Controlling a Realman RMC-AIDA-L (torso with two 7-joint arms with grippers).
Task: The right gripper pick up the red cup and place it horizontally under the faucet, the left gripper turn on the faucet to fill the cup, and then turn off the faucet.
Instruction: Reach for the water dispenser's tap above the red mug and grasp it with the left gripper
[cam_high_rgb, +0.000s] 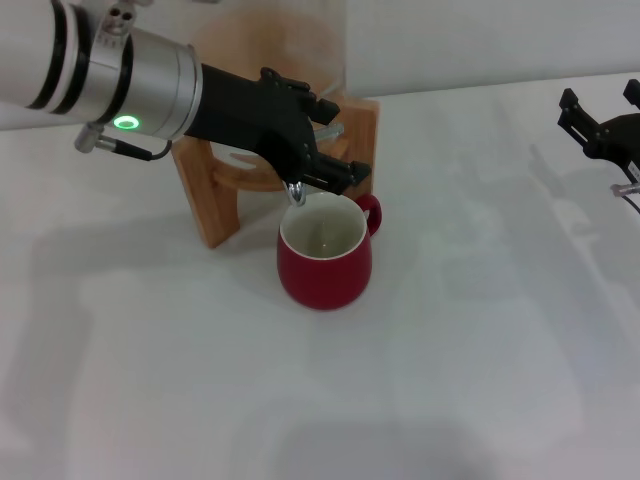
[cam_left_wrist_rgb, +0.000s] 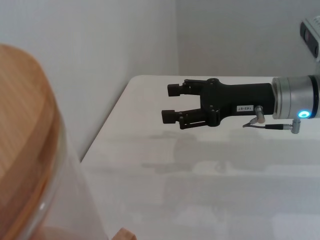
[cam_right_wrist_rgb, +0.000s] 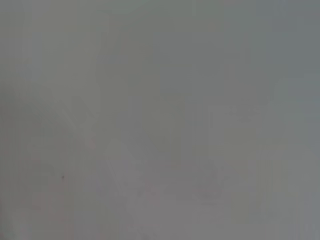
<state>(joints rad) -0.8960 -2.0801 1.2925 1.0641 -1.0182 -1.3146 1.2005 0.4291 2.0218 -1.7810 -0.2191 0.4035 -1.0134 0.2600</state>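
Note:
The red cup stands upright on the white table, mouth up, handle to the back right, right under the faucet spout. My left gripper reaches in from the left at the faucet. Its fingers are spread, one above and one below the chrome lever, which shows between them. I cannot tell whether water runs. My right gripper is open and empty at the far right edge, well clear of the cup; it also shows in the left wrist view.
The glass dispenser sits in a wooden stand at the back left; its wooden lid fills one side of the left wrist view. White table stretches in front and to the right. The right wrist view shows only blank grey.

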